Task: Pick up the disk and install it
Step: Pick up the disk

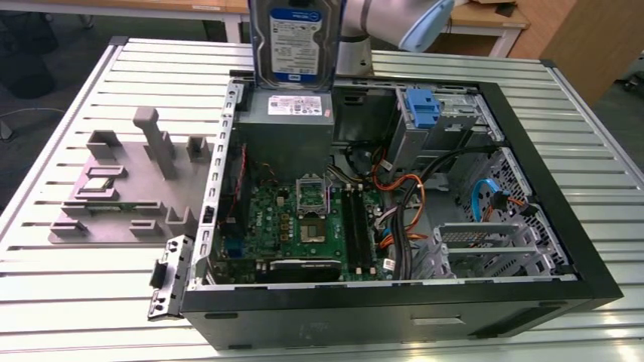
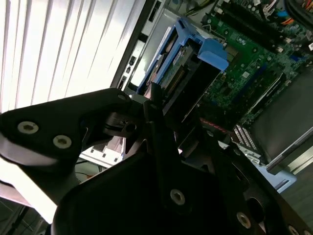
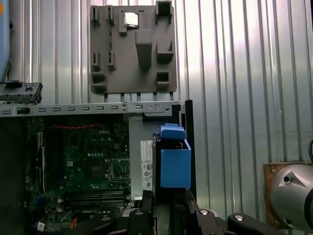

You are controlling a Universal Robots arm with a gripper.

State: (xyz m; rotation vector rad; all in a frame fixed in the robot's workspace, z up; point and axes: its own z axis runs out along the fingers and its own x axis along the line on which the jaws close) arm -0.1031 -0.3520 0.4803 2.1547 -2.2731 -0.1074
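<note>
Holding the disk upright at the top centre of the exterior view, label side out, above the rear of the open computer case. In both wrist views, black jaws closed tight on it. Blue plastic frame wrapped round silver metal, connector end pointing away toward the case.

Directly beneath in the exterior view, a boxy grey power supply with a white sticker. To its right in the frame, a bare blue bracket seated in a metal bay. Lower down, a green motherboard. Orange and black cables looping through the middle, crowding the space between board and bays. At lower right, a perforated steel cage.

Left of the case, a grey moulded fixture with upright posts and shallow pockets, lying flat on the bench — ribbed aluminium slats, bright and reflective. Along the upper edge, wooden furniture and a pale grey-blue arm joint just beside the disk.
</note>
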